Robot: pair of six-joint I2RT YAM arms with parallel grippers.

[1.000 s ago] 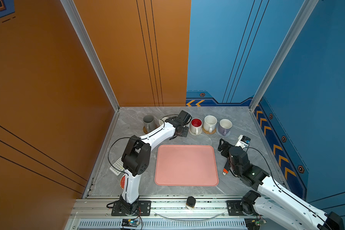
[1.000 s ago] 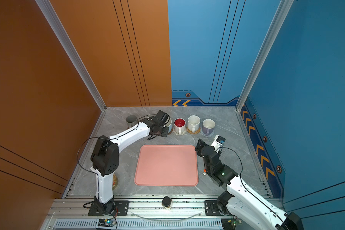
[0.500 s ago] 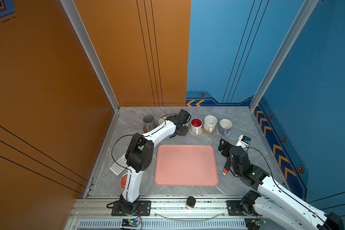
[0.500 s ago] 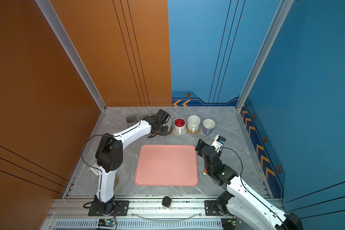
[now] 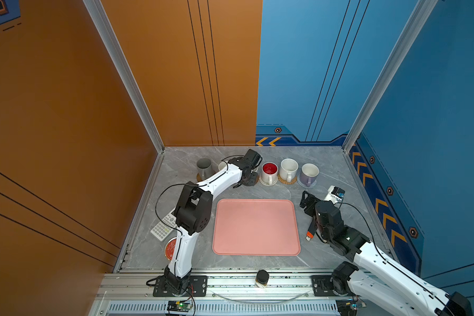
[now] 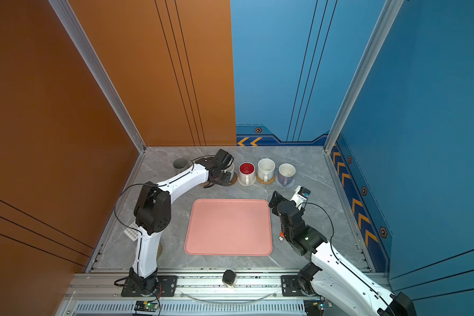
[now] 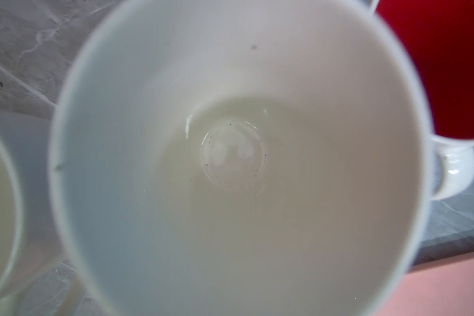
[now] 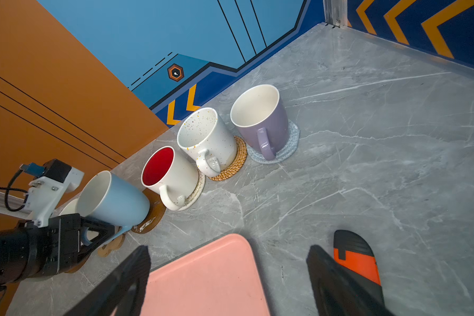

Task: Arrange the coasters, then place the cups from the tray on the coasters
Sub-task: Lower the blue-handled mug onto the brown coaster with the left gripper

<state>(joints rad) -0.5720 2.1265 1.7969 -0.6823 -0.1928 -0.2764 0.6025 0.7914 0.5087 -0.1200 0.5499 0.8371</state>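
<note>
Left fingers [image 8: 99, 228] pinch the blue mug [image 8: 115, 199] by its handle, and it hangs tilted just above the brown coaster [image 8: 152, 219]. If you release now, it could topple or knock the red-lined mug [image 8: 173, 175] just beside it. Right fingers [image 8: 126, 273] are spread.

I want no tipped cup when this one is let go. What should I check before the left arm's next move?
1. Grip: left gripper shut on the blue mug handle: ok.
2. Mug upright: not ok, it leans.
3. Mug base over the brown coaster: ok.
4. Gap to the red-inside mug: ok, they are apart.
5. Other arm clear: ok, the right gripper is open by the tray corner, away from the mugs.
6. Tray emptied: ok.
</note>
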